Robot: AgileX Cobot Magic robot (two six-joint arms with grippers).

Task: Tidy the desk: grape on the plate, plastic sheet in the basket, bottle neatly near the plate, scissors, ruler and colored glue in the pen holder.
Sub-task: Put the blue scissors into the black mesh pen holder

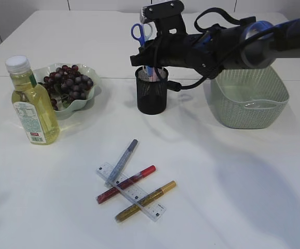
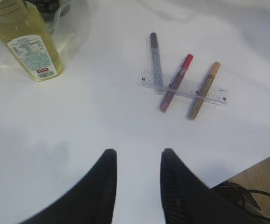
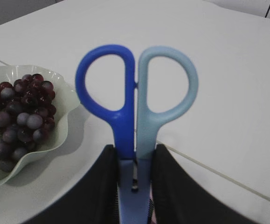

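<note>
My right gripper (image 3: 134, 151) is shut on the blue scissors (image 3: 135, 100), holding them handles-up above the black mesh pen holder (image 1: 152, 93); the scissors (image 1: 141, 32) show over the holder, blades down into it. The grapes (image 1: 67, 82) lie on the pale green plate (image 1: 90, 70), also in the right wrist view (image 3: 20, 107). The bottle (image 1: 32, 104) stands upright left of the plate. The clear ruler (image 1: 134, 193) lies over three glue pens: grey (image 1: 123, 161), red (image 1: 126, 183), gold (image 1: 145, 201). My left gripper (image 2: 138, 156) is open and empty above bare table; it is not seen in the exterior view.
A green basket (image 1: 251, 98) stands right of the pen holder with a clear plastic sheet (image 1: 253, 104) inside. The table's front edge and cables show at the lower right of the left wrist view (image 2: 260, 186).
</note>
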